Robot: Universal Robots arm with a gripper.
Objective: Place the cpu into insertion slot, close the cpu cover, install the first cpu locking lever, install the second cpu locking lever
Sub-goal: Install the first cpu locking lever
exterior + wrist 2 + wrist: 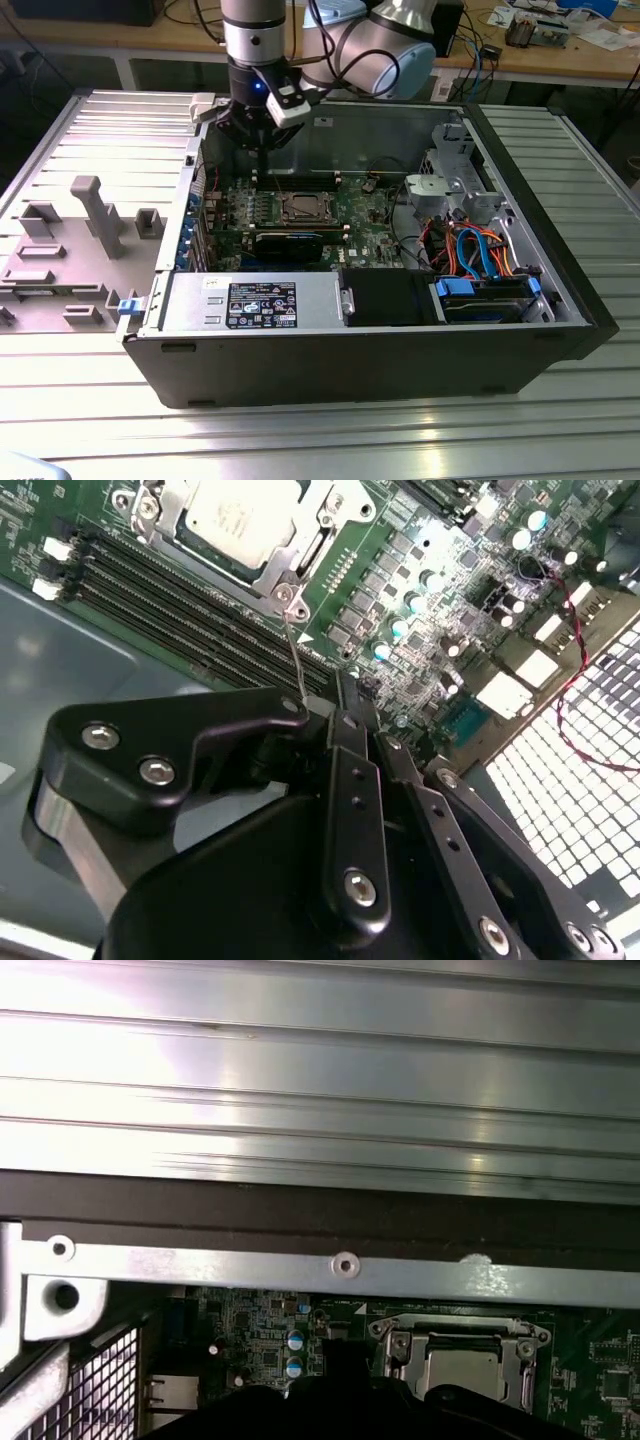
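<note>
Beside a grey parts fixture (90, 215) on the ribbed table (300, 440), a robot arm is reaching into an open computer case (350, 370). Its gripper (322, 702) is hovering low over the green motherboard (365, 205), fingers drawn narrow and apparently pinching the free end of a thin wire locking lever (295, 655), a hold that gives it leverage at the far tip. Just beyond, the cpu (245, 518) is sitting under the seemingly closed cpu cover (262, 575), which is pressing it flat.
</note>
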